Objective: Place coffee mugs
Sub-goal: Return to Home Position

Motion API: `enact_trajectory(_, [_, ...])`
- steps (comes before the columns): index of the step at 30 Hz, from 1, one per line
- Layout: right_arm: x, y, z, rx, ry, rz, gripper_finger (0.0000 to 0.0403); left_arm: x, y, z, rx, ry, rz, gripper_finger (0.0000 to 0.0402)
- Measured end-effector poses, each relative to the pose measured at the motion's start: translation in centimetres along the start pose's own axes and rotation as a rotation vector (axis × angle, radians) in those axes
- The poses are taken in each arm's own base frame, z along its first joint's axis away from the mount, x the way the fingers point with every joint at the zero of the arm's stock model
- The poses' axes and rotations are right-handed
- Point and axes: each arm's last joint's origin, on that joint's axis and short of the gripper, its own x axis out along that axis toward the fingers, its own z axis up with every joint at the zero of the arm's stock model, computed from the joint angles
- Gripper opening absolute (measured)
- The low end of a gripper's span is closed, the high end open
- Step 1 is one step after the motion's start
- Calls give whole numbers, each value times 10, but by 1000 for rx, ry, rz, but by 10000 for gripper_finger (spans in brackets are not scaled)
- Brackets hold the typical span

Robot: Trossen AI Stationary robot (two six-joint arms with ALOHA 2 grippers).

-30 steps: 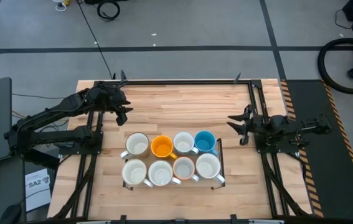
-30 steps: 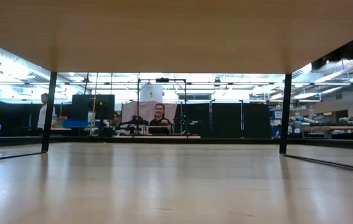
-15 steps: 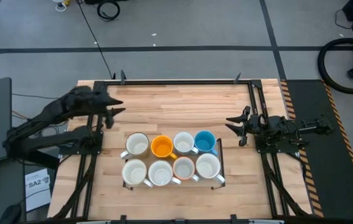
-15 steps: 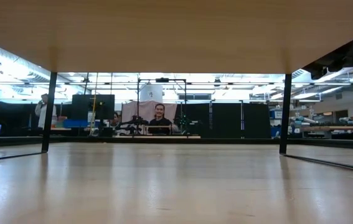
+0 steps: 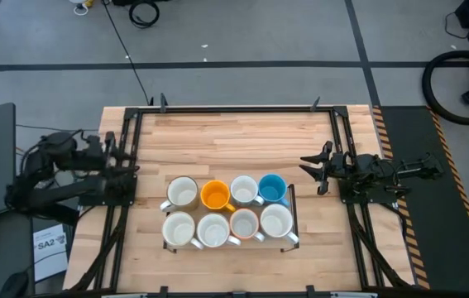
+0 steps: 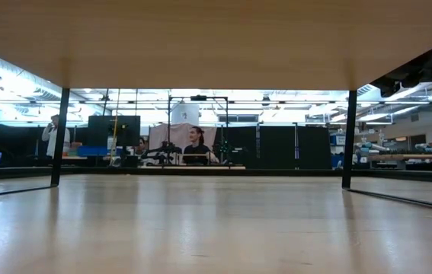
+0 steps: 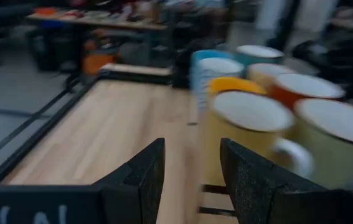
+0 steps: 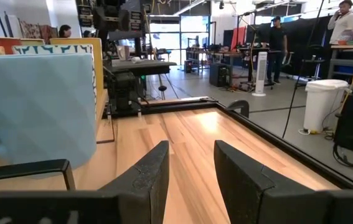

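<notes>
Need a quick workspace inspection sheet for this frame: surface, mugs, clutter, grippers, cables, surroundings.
Surface: wooden table, bare apart from the rack.
Job's things: eight mugs on the rack, two rows of four, upright; orange mug and blue mug in the row nearer the table's middle.
Clutter: nothing seen.
Grippers: left gripper open, at the table's left edge; right gripper open, at the right edge; both empty.
Cables: black cable on the floor beyond the table.
Surroundings: person far behind the table; white bin.

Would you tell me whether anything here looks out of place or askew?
Nothing stands out. All eight coffee mugs stand upright in two rows of four on the rack, and the left gripper and right gripper are open at the sides.
</notes>
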Motion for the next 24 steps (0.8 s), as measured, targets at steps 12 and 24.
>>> enact_trajectory(12, [0, 0, 0, 0, 0, 0, 133, -5, -12, -16, 64, -169, -370, 160])
enact_trajectory(24, [0, 0, 0, 0, 0, 0, 133, 36, -2, -33, 130, -351, -470, 160])
